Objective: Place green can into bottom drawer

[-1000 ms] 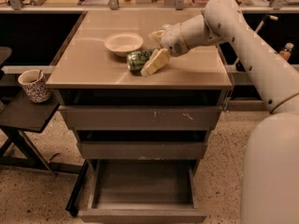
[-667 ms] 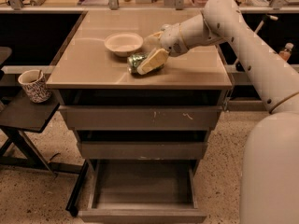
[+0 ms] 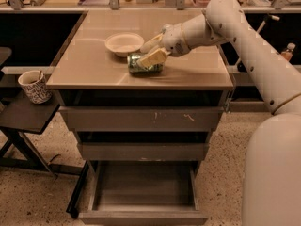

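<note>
The green can (image 3: pixel 135 63) lies on its side on the cabinet top (image 3: pixel 89 67), just in front of a white bowl. My gripper (image 3: pixel 142 56) reaches in from the right and sits over the can's right part. Its pale fingers (image 3: pixel 154 57) are open and stand on either side of the can, one in front and one behind. The can rests on the surface. The bottom drawer (image 3: pixel 143 217) is pulled out at floor level, and its tray shows nothing inside. The two drawers above it are shut or nearly shut.
A white bowl (image 3: pixel 124 43) stands behind the can. A patterned mug (image 3: pixel 35 85) stands on a low dark side table (image 3: pixel 26 114) at the left. My arm (image 3: pixel 244 46) spans the right side of the cabinet. Shelves with small items run along the back.
My gripper has moved a little to the left and down, further over the can. The can has stayed lying in about the same spot.
</note>
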{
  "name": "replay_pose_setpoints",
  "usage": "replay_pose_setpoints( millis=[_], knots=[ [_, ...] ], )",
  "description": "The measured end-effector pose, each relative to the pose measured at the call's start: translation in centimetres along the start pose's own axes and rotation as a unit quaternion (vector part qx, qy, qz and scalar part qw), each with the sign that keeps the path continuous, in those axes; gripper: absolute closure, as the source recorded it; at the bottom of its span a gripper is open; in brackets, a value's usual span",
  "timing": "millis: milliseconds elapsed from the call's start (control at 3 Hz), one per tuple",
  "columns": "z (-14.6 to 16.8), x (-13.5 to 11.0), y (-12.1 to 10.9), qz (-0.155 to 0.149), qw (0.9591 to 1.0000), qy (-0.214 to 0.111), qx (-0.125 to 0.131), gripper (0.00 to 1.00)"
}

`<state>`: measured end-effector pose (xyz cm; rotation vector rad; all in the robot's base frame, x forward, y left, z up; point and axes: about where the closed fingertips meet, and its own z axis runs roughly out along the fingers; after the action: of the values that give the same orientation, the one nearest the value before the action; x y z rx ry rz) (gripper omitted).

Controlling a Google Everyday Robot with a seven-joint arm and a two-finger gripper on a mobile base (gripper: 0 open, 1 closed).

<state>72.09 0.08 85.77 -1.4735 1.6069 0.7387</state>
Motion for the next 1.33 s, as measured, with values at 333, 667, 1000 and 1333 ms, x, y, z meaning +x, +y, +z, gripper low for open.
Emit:
replay_pose_setpoints(
  millis=[333,667,1000,1333],
  knots=[
    [0.0,0.0,0.0,0.000,1.0000,0.000,0.000,0.89],
    [-1.5,-0.6,1.5,-0.010,0.9987,-0.046,0.019,1.00],
    [-4.9,-4.8,4.9,-0.040,0.9862,-0.146,0.066,1.00],
    [-6.4,-5.1,8.2,-0.022,0.9651,-0.239,0.105,1.00]
  ],
)
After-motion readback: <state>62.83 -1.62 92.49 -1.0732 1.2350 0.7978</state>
